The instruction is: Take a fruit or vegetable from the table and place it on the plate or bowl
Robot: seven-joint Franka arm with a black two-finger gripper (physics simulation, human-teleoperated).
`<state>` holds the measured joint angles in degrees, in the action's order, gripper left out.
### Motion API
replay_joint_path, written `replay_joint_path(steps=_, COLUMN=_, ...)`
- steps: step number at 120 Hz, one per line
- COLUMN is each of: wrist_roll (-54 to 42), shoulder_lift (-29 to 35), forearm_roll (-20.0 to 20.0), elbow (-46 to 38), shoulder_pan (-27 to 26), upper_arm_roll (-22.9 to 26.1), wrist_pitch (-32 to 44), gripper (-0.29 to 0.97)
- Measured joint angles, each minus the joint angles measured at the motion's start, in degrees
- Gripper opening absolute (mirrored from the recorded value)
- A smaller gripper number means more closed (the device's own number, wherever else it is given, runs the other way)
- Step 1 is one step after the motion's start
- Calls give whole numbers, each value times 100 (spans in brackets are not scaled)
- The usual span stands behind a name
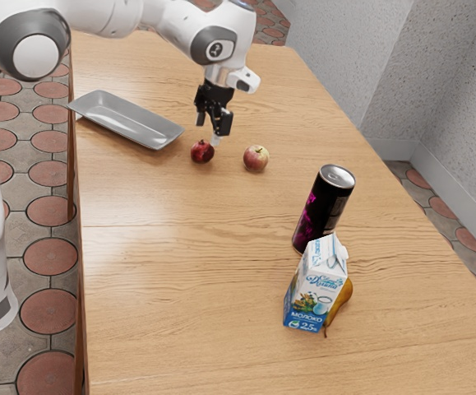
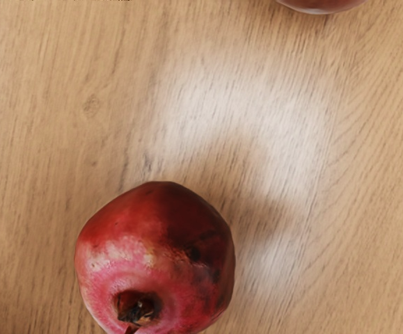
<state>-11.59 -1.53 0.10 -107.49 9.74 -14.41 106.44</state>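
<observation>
1. Exterior view: gripper (image 1: 210,127) spread and empty, hanging just above the pomegranate (image 1: 202,151), on the table (image 1: 221,271) between the grey tray (image 1: 127,119) and the apple (image 1: 256,157).
2. Wrist view: pomegranate (image 2: 156,261) close under the gripper, crown visible, well apart from the apple (image 2: 319,5). Probably firm, rather heavy, smooth-skinned, ready to roll; best pinched across the wide middle, away from the crown.

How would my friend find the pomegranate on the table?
Find the grey tray on the wooden table. Just beside its corner, under the hand, sits the pomegranate. It is darker red than the apple next to it, with a little crown.
</observation>
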Motion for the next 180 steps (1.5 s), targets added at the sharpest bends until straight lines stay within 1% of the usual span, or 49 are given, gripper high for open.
replay_joint_path(steps=48, wrist_roll=-99, shoulder_lift=-164, forearm_roll=-41, elbow=270, shoulder_pan=117, upper_arm_roll=94, wrist_pitch=55, gripper=68)
replay_joint_path(steps=73, wrist_roll=-126, shoulder_lift=-211, forearm_roll=-90, elbow=339, shoulder_pan=-36, upper_arm_roll=131, wrist_pitch=61, gripper=68)
replay_joint_path(steps=99, wrist_roll=-148, shoulder_lift=-190, forearm_roll=-118, elbow=328, shoulder_pan=20, upper_arm_roll=132, wrist_pitch=62, gripper=68)
replay_joint_path(steps=120, wrist_roll=-163, shoulder_lift=-9, forearm_roll=-121, elbow=120, shoulder_pan=26, upper_arm_roll=102, wrist_pitch=62, gripper=68)
replay_joint_path(steps=148, wrist_roll=-170, shoulder_lift=385, forearm_roll=-117, elbow=-289, shoulder_pan=43, upper_arm_roll=71, wrist_pitch=64, gripper=68)
replay_joint_path(steps=180, wrist_roll=-171, shoulder_lift=557, forearm_roll=-108, elbow=-513, shoulder_pan=125, upper_arm_roll=48, wrist_pitch=68, gripper=68)
